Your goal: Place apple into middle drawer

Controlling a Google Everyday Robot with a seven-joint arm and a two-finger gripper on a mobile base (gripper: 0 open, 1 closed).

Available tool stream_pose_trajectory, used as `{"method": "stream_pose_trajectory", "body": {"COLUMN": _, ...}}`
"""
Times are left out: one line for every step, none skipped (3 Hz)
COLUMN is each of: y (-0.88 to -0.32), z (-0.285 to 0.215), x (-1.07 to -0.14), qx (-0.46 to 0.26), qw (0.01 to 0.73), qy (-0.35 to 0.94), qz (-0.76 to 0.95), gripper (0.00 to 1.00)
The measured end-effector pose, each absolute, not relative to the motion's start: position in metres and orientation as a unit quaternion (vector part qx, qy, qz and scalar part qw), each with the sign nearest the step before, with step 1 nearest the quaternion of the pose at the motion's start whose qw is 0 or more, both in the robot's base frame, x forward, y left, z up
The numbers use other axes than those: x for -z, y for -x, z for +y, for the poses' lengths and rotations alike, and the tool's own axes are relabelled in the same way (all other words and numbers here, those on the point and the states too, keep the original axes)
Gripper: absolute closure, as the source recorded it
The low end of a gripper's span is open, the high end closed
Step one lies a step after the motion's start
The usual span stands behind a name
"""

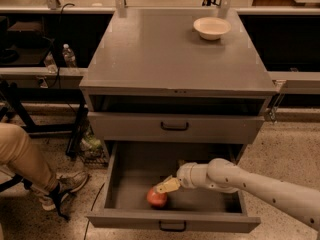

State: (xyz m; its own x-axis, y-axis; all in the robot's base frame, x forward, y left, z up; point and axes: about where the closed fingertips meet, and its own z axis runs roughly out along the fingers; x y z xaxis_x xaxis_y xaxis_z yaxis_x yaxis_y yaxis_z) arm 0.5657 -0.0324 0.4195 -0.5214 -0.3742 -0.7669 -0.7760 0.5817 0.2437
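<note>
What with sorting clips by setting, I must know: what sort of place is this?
Probably a lab or workshop: grey metal cabinet, speckled hard floor, benches behind. The pincer is in the open middle drawer, by the apple.

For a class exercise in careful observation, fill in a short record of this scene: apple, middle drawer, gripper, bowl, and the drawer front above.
apple: lying on the open drawer's tray, near its front
middle drawer: pulled out, open
gripper: inside the drawer, just above and right of the apple
white bowl: on the cabinet top, back right
drawer front above: closed
</note>
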Motion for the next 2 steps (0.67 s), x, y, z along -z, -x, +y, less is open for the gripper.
{"method": "stream_pose_trajectory", "body": {"y": -0.578, "z": -0.06, "x": -0.436, "qx": -0.288, "qw": 0.365, "qy": 0.329, "qz": 0.822, "gripper": 0.0}}
{"method": "stream_pose_trajectory", "body": {"y": -0.594, "z": -0.107, "x": -0.466, "qx": -0.27, "qw": 0.4, "qy": 0.296, "qz": 0.824, "gripper": 0.0}}
